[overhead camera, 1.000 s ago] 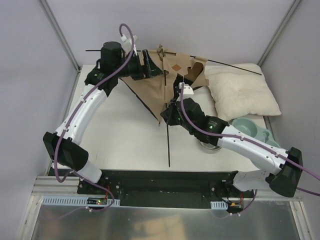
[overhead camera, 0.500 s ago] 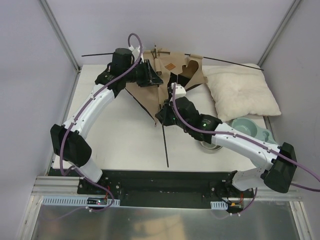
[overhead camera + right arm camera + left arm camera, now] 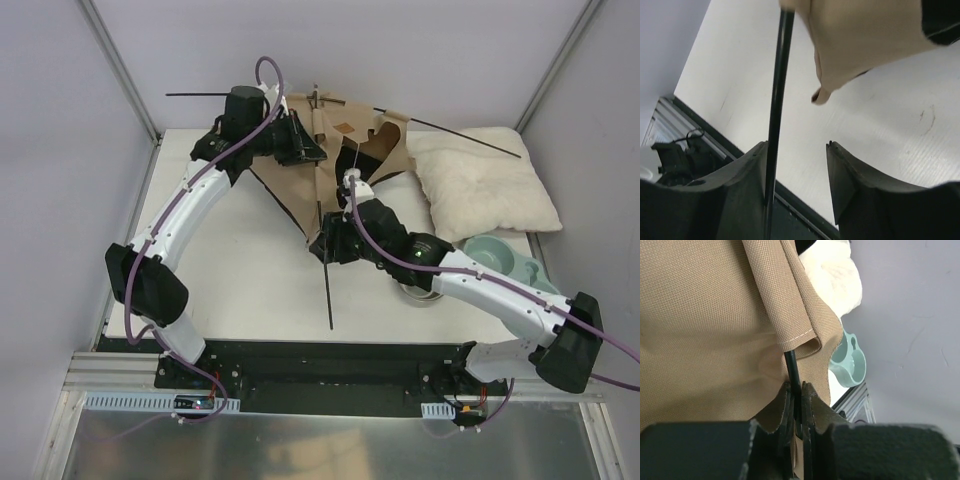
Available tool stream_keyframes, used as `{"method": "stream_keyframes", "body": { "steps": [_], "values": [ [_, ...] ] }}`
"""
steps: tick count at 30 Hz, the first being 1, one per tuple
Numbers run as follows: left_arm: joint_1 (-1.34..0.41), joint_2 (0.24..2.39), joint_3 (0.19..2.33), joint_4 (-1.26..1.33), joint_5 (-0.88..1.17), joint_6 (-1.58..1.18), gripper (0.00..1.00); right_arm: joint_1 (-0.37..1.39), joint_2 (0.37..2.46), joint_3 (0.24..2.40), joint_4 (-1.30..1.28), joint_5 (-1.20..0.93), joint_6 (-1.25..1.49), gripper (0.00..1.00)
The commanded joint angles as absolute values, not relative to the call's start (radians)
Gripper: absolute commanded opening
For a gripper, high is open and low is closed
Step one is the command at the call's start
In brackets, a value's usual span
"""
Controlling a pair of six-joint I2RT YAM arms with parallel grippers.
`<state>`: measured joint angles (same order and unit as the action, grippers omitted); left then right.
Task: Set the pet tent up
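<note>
The pet tent (image 3: pixel 300 185) is a crumpled tan fabric heap at the back middle of the table, with thin black poles sticking out. My left gripper (image 3: pixel 303 148) is at its upper left part. In the left wrist view my left gripper (image 3: pixel 798 389) is shut on a black pole (image 3: pixel 791 365) where it comes out of a fabric sleeve (image 3: pixel 790 300). My right gripper (image 3: pixel 326 243) hangs at the tent's near corner. It (image 3: pixel 797 146) stands open, and a black pole (image 3: pixel 780 85) runs along the inner face of its left finger (image 3: pixel 752 175). A tent corner (image 3: pixel 850 45) hangs just above.
A fluffy off-white pillow (image 3: pixel 480 185) lies at the back right. A pale green double bowl (image 3: pixel 505 262) sits in front of it, partly under my right arm. One pole end (image 3: pixel 329 300) reaches toward the table's near edge. Another pole (image 3: pixel 470 133) crosses over the pillow.
My left gripper has closed on the pole at the tent's upper left. My right gripper has opened and let go of the pole it was shut on.
</note>
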<state>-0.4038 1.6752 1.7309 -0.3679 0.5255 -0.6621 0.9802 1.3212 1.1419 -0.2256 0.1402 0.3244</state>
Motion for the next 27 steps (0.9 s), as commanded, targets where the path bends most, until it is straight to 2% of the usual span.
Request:
{"method": "stream_keyframes", "body": {
  "steps": [1, 8, 10, 12, 14, 18, 19, 20, 21, 22, 24, 25, 27],
  "values": [
    [-0.361, 1.69, 1.805, -0.307, 0.445, -0.637, 0.0, 0.986, 1.249, 1.105, -0.313, 0.011, 0.285, 0.52],
    [-0.342, 1.73, 1.85, -0.307, 0.459, -0.627, 0.0, 1.0, 1.22, 1.081, -0.365, -0.081, 0.284, 0.41],
    [-0.339, 1.739, 1.859, -0.307, 0.471, -0.629, 0.0, 1.002, 1.219, 1.077, -0.365, -0.092, 0.284, 0.35],
    [-0.339, 1.744, 1.862, -0.307, 0.477, -0.627, 0.0, 1.0, 1.235, 1.083, -0.367, -0.091, 0.284, 0.23],
    [-0.339, 1.747, 1.862, -0.307, 0.482, -0.623, 0.0, 1.002, 1.246, 1.089, -0.359, -0.089, 0.293, 0.01],
    [-0.33, 1.752, 1.871, -0.311, 0.508, -0.609, 0.0, 1.0, 1.247, 1.101, -0.325, -0.072, 0.322, 0.0],
    [-0.325, 1.75, 1.87, -0.314, 0.509, -0.606, 0.14, 1.002, 1.249, 1.112, -0.324, -0.071, 0.327, 0.0],
    [-0.324, 1.746, 1.868, -0.311, 0.506, -0.595, 0.24, 1.0, 1.249, 1.12, -0.325, -0.06, 0.328, 0.0],
    [-0.321, 1.743, 1.868, -0.311, 0.503, -0.582, 0.4, 0.999, 1.249, 1.127, -0.324, -0.058, 0.331, 0.0],
    [-0.318, 1.738, 1.87, -0.313, 0.494, -0.569, 0.65, 1.0, 1.246, 1.132, -0.319, -0.058, 0.33, 0.0],
    [-0.311, 1.724, 1.871, -0.313, 0.457, -0.542, 0.91, 0.997, 1.247, 1.14, -0.318, -0.061, 0.331, 0.0],
    [-0.307, 1.717, 1.873, -0.313, 0.439, -0.532, 0.99, 0.996, 1.249, 1.141, -0.318, -0.064, 0.33, 0.0],
    [-0.288, 1.709, 1.902, -0.313, 0.449, -0.532, 0.99, 0.996, 1.249, 1.144, -0.318, -0.077, 0.333, 0.0]
  ]
}}
